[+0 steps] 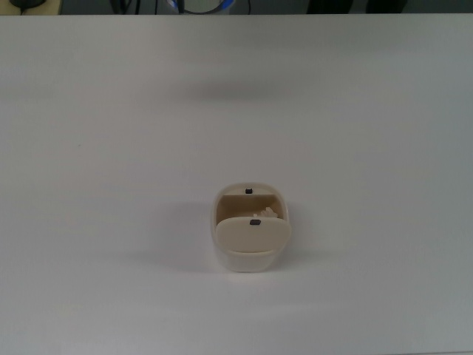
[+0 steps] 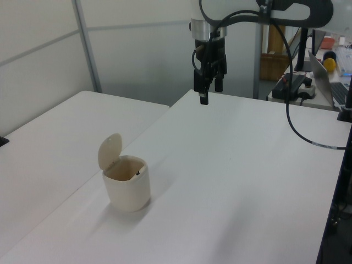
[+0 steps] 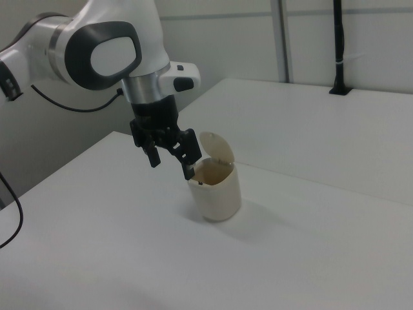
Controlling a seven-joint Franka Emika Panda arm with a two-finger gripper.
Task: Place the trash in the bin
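The cream-beige bin [image 1: 250, 231] stands on the white table [image 1: 111, 148] with its flap lid [image 1: 251, 233] swung up. In the top view an off-white wad of trash [image 1: 266, 214] shows inside it, behind the lid. The left view shows the bin [image 2: 127, 190] but not its contents. My gripper [image 2: 210, 94] hangs open and empty high over the table's far end in the left view, well away from the bin. Seen in the right view, the gripper [image 3: 171, 164] is beside the bin [image 3: 216, 189] and its fingers [image 3: 188, 169] stand apart. It is out of the top view.
A second white table [image 2: 49, 137] adjoins on the left view's left. A black cable [image 2: 300, 129] hangs from the arm over the table's right side. A laptop [image 2: 330, 77] and desk clutter sit beyond. A black post [image 3: 338, 45] stands on the far table in the right view.
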